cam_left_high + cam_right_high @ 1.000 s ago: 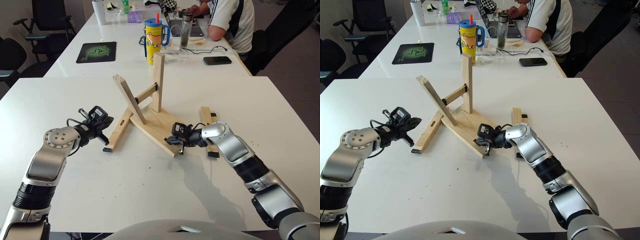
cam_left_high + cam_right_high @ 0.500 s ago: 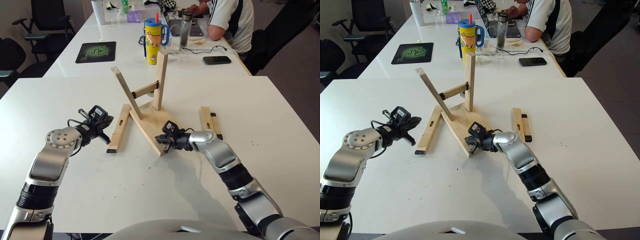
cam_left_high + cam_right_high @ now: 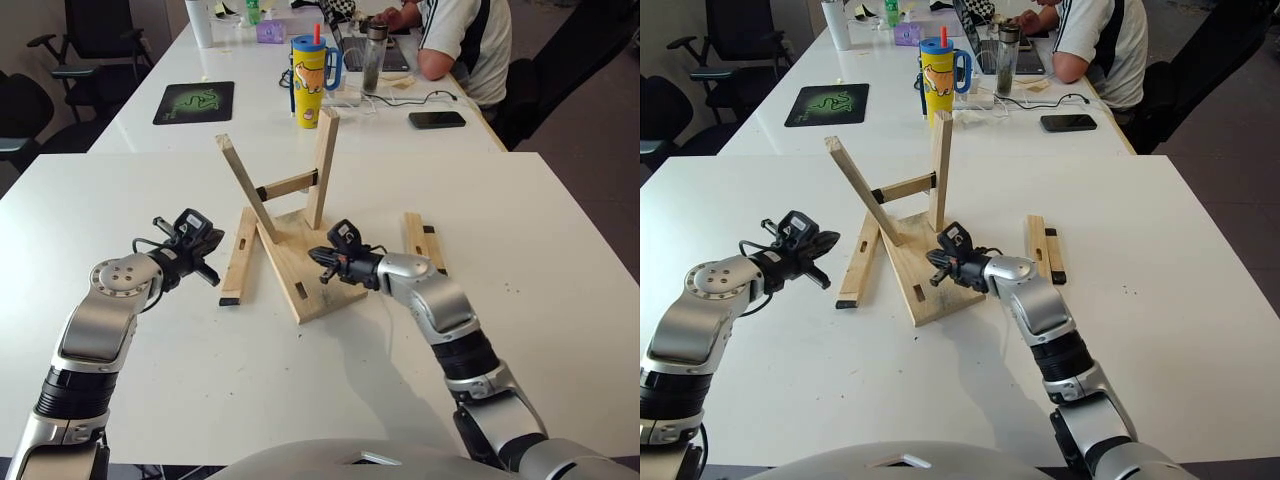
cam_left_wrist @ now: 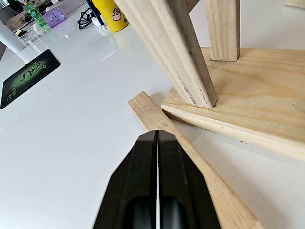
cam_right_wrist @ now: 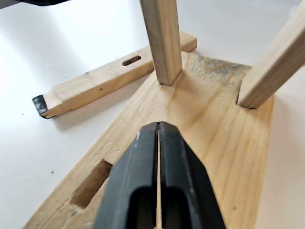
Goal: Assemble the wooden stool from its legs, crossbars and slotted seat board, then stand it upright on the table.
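R hand (image 5: pixel 158 125) closed, nothing gripped, tip low over the seat board (image 3: pixel 310 290), which lies flat mid-bench. L hand (image 4: pixel 157 134) also closed and empty, tip at the loose leg (image 3: pixel 240 255) lying just beside the board's left edge.

Wrist views add a rectangular slot (image 5: pixel 90 183) in the board and a black cap (image 5: pixel 39 102) on the loose leg's end. Head views give the upright leg (image 3: pixel 322 165) and tilted leg (image 3: pixel 243 185) set in the board w/ a crossbar (image 3: pixel 290 185) between, plus two spare pieces (image 3: pixel 420 240) side by side on the right.

Pale raw wood, square-cut. White bench (image 3: pixel 300 400); parts well apart from its edges.
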`<action>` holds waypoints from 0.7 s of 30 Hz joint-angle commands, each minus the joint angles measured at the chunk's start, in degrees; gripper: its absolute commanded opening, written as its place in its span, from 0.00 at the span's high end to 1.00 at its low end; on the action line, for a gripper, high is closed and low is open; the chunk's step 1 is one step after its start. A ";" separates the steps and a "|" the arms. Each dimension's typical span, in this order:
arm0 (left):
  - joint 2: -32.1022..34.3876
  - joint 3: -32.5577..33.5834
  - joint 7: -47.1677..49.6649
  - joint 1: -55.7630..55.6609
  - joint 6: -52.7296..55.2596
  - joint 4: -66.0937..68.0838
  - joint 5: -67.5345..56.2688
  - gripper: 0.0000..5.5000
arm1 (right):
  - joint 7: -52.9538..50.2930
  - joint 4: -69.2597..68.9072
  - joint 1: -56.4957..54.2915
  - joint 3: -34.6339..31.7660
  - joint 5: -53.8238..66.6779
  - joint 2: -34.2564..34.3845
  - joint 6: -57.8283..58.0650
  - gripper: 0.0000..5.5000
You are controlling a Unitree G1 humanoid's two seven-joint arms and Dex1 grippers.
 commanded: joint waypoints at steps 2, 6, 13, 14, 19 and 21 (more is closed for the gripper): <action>-0.23 0.66 0.24 0.30 0.67 -0.84 0.10 1.00 | 21.17 -6.28 0.03 1.55 4.82 -16.48 -3.81 1.00; -0.52 0.92 0.32 0.15 0.94 -1.05 -0.03 1.00 | 28.80 -5.49 0.26 7.75 2.68 -21.85 -5.76 1.00; -0.84 0.81 0.02 -0.51 1.14 -0.84 -0.12 1.00 | 23.51 -0.73 -0.25 15.62 -2.88 -15.62 -5.97 1.00; -0.86 0.72 -0.08 -0.64 1.09 -0.74 -0.13 1.00 | 21.63 0.09 -0.27 15.84 -3.25 -13.68 -5.38 1.00; -1.14 0.59 -0.13 -0.58 1.26 -0.97 -0.22 1.00 | 13.88 4.59 -1.07 15.80 -4.80 -5.64 -2.66 1.00; -1.32 0.62 0.03 -0.33 1.47 -1.36 -0.25 1.00 | 8.62 7.46 -1.74 14.33 -6.08 -2.36 -2.50 1.00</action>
